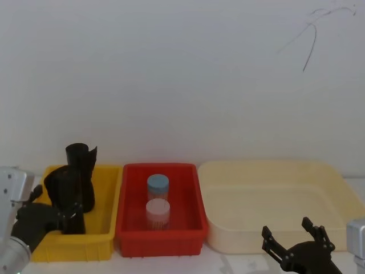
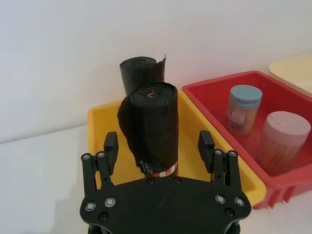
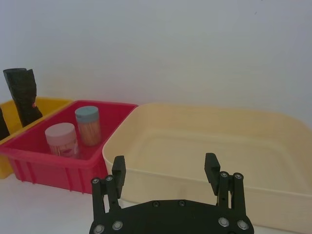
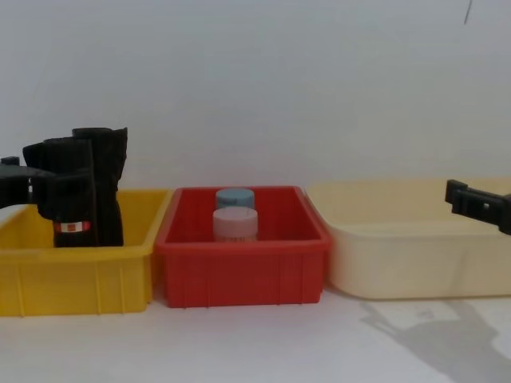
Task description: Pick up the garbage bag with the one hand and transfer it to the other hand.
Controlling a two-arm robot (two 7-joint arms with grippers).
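Garbage bag [image 2: 151,122] stood upright in yellow bin [image 2: 97,117] between the wide-spread fingers of left gripper [image 2: 158,139], ungripped — right gripper [image 3: 165,162] hung parted, empty, before cream tray [image 3: 219,111].

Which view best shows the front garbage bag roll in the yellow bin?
Left wrist view: the garbage bag stands in the yellow bin between the left gripper's open fingers, label band visible. Chest view shows its side and label; head view, a dark shape; right wrist view, perhaps an edge sliver.
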